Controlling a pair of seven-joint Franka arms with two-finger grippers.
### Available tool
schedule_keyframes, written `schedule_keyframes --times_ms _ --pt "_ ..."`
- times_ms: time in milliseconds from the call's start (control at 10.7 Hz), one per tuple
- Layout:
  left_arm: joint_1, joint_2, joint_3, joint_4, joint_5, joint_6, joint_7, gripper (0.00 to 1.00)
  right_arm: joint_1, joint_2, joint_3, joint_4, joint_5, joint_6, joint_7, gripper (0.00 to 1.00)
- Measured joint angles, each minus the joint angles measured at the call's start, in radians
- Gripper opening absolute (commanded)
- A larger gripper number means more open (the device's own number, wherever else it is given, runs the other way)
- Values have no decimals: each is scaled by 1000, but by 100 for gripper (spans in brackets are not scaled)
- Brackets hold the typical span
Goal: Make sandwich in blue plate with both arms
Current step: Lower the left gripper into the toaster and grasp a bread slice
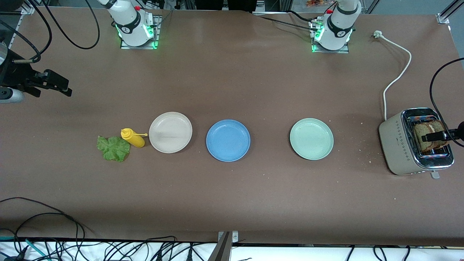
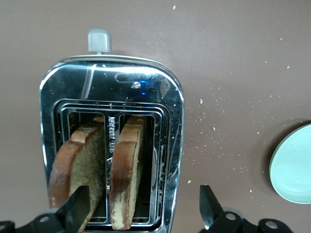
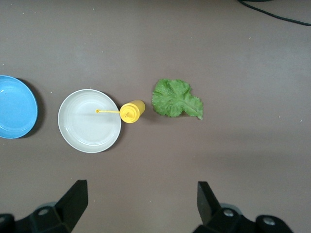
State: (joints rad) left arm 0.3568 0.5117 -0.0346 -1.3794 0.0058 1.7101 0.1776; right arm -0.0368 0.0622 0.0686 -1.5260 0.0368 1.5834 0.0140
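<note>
So the biggest thing here is the brown surface point(image 1: 232, 203) itself, matte and pretty crumby, especially toward the left arm's end. Its edge nearest the front camera has a tangle of black cables point(image 1: 108, 250) hanging along it, and a white power cord point(image 1: 395, 79) snakes across the surface from a loose plug down to the toaster.

Both arm bases sit along the top of the front view with green lights glowing: right arm base point(image 1: 136, 27), left arm base point(image 1: 333, 30).

The toaster point(image 1: 402, 145) is beige with a shiny chrome top, parked at the left arm's end. Two slices of brown toast point(image 2: 92, 170) stand upright in its slots, one per slot. The left gripper point(image 2: 143, 206) hangs right over the toaster, fingers spread wide, with one finger point(image 2: 77, 206) at the outer slice, though I can't tell if it's actually touching.

Three plates sit in a row, apart from each other: the pale green plate point(image 1: 311, 139) closest to the toaster, the blue plate point(image 1: 228, 140) in the middle with nothing on it, then the beige plate point(image 1: 170, 132) toward the right arm's end.

The right gripper point(image 3: 141, 204) hovers up over the right arm's end of the surface, fingers wide and holding nothing.

The lettuce leaf point(image 1: 113, 148) lies flat, just beside a yellow squeeze bottle point(image 1: 133, 137) whose nozzle pokes over the beige plate's rim.
</note>
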Motion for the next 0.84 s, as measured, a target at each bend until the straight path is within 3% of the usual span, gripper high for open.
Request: schedule_keyframes --times_ms 469,657,845 --pt "0 27 0 -4 0 0 0 90 0 0 0 0 0 0 0 100" --pt "1 37 0 -7 0 0 0 69 -8 4 -4 0 0 0 0 100" --pt "1 41 1 -17 12 -1 0 21 -18 12 -5 0 0 0 -1 100"
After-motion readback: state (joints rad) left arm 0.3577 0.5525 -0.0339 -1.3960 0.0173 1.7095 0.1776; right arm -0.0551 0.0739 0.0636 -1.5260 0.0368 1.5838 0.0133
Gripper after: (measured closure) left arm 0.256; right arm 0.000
